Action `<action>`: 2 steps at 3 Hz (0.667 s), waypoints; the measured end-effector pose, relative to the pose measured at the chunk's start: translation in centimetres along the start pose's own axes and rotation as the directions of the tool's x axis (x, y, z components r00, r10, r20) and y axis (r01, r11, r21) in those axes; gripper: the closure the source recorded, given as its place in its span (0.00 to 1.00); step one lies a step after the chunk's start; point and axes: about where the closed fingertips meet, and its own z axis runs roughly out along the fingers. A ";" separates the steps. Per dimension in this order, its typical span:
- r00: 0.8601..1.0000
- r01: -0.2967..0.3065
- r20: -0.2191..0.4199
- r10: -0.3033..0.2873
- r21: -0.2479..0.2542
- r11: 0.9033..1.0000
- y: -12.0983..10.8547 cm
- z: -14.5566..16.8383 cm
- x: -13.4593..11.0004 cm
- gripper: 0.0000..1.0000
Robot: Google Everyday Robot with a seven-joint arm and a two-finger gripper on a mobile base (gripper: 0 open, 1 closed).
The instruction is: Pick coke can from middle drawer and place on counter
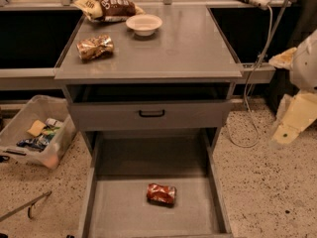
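The coke can lies on its side on the floor of the open middle drawer, near the drawer's centre and front. The drawer is pulled out low at the bottom of the view. The counter is the grey top of the cabinet above it. My arm shows at the right edge as white and cream parts. The gripper hangs there to the right of the cabinet, well apart from the can and above floor level.
On the counter are a gold-brown foil snack bag, a dark brown chip bag and a white bowl. A grey drawer front with a black handle sits above the open drawer. A plastic bin stands on the floor at left. A cable hangs at right.
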 end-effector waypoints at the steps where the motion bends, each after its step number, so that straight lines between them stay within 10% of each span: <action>1: 0.996 -0.037 0.084 0.039 -0.017 0.999 0.7 5.7 2.2 0.00; 2: 0.983 -0.064 0.166 0.074 -0.064 0.996 1.3 12.2 2.8 0.00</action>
